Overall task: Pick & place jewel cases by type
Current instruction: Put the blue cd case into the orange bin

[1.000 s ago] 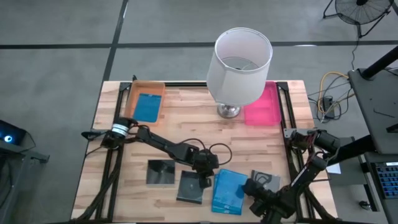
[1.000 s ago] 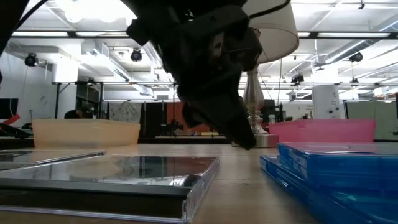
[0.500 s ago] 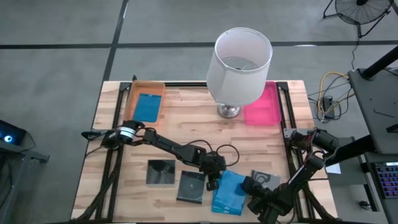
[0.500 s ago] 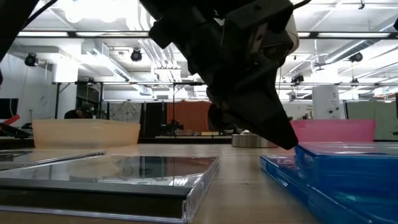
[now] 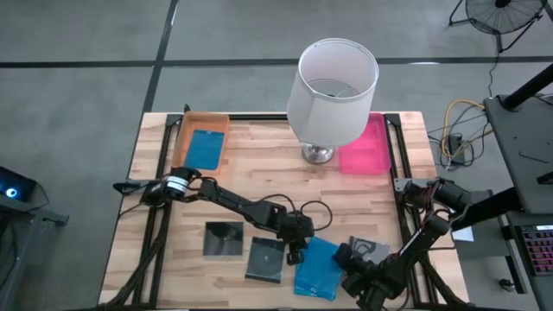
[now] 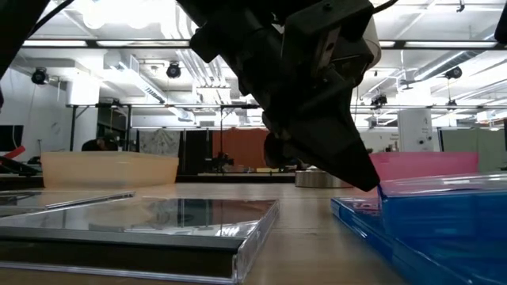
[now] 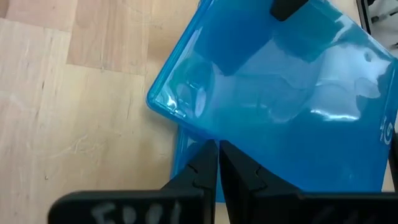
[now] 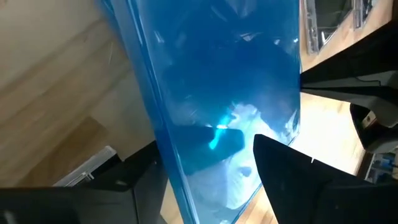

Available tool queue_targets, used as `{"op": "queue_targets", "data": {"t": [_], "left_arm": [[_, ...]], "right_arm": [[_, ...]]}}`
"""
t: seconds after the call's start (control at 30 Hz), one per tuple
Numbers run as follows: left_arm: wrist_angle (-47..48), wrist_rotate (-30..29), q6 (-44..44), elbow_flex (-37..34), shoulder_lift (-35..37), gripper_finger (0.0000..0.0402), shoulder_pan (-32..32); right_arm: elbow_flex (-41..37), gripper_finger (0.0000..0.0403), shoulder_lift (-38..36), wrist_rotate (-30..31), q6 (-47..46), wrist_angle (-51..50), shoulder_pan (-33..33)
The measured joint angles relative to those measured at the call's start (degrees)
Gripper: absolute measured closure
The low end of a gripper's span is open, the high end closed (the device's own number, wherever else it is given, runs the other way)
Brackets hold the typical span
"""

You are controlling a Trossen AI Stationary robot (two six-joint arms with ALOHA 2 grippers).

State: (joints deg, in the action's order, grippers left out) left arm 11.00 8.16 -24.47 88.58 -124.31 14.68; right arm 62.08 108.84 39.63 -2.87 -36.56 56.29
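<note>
Left gripper (image 5: 295, 256), jaws clenched, noses the near blue jewel case (image 5: 316, 268) at the surface's near edge while the right gripper (image 5: 351, 270) has its jaws open around it, so I reckon next comes a lift to the orange tray (image 5: 185, 134); two blue, three grey.

A pale wooden slatted table (image 5: 259, 160) fills the middle of the high view. On it: a translucent orange tray (image 5: 187, 131) upper left, a pink tray (image 5: 373, 149) upper right, a white-shaded lamp's metal base (image 5: 317, 155) between them, two dark square jewel cases (image 5: 224, 239) lower centre.
</note>
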Motion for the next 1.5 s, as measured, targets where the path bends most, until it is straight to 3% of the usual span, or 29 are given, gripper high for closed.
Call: {"op": "queue_targets", "data": {"t": [0.3, 0.47, 0.6, 0.83, 0.93, 1.5], "left_arm": [[0.07, 0.00, -1.01, -0.09, 0.00, 0.0402, -0.04], [0.39, 0.17, -1.05, -0.11, 0.00, 0.0402, -0.07], [0.61, 0.23, -1.05, -0.13, 0.00, 0.0402, -0.37], [4.16, -0.25, -1.63, -0.16, 0.73, 0.0402, -0.98], [6.38, -4.72, -1.97, -0.37, 2.66, 0.0402, -0.98], [23.91, -26.87, -2.48, -0.76, 29.29, 0.0402, 2.12]], "right_arm": [[0.45, 0.0184, -0.44, 6.76, 0.67, -0.50, 0.02], [1.57, 0.0192, -0.46, 7.05, 0.80, -0.48, 0.02], [2.61, 0.0231, -0.46, 7.05, 0.91, -0.48, 0.02], [4.30, 0.0343, -0.52, 7.37, 0.11, -1.41, 0.02], [5.09, 0.0382, -0.70, 8.18, 0.10, -2.05, 0.02], [8.24, 0.0384, -2.24, 10.85, -6.85, -2.38, -3.85]]}}
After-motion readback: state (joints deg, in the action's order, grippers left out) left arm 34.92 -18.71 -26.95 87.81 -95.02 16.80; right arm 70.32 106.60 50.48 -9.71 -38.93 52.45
